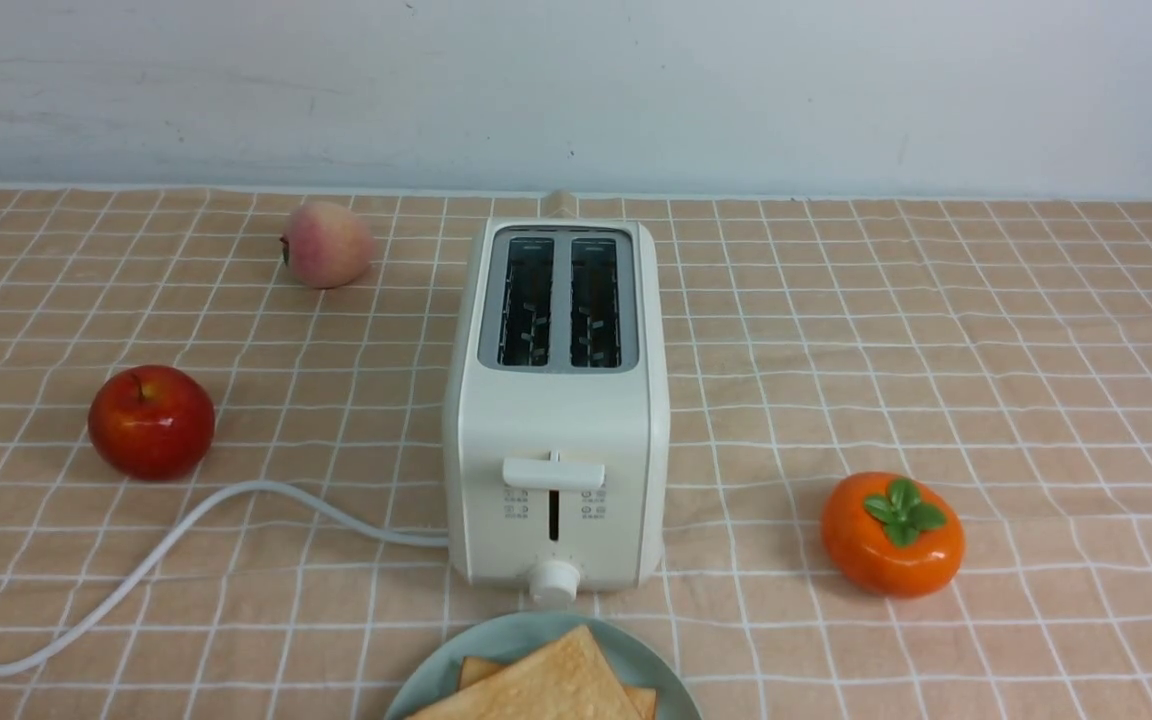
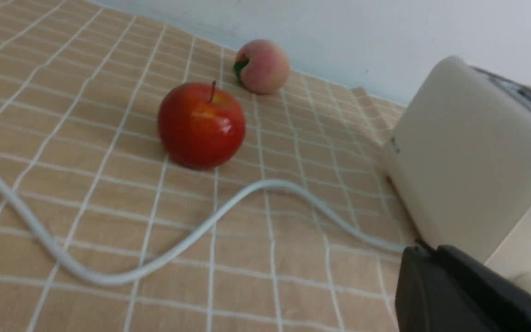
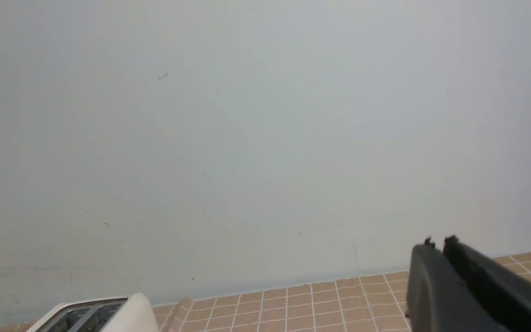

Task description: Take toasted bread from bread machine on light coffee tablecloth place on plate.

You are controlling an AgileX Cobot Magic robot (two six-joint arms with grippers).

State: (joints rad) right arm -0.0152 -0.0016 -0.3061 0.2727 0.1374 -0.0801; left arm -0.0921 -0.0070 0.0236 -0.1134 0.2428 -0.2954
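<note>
The cream-white bread machine (image 1: 556, 400) stands mid-table on the light coffee tablecloth (image 1: 936, 360); both its slots look empty. It also shows in the left wrist view (image 2: 468, 161) and the right wrist view (image 3: 104, 316). Two slices of toasted bread (image 1: 546, 685) lie stacked on the mint-green plate (image 1: 636, 655) at the front edge, partly cut off. My left gripper (image 2: 424, 251) is shut and empty, above the table at the front left corner. My right gripper (image 3: 437, 243) is shut and empty, raised and facing the wall. Only a dark tip of the left gripper shows in the front view.
A red apple (image 1: 151, 420) and a peach (image 1: 328, 244) sit left of the toaster. An orange persimmon (image 1: 891, 535) sits to its right. The white power cord (image 1: 136, 570) loops across the front left. A wall (image 1: 576, 90) closes the back.
</note>
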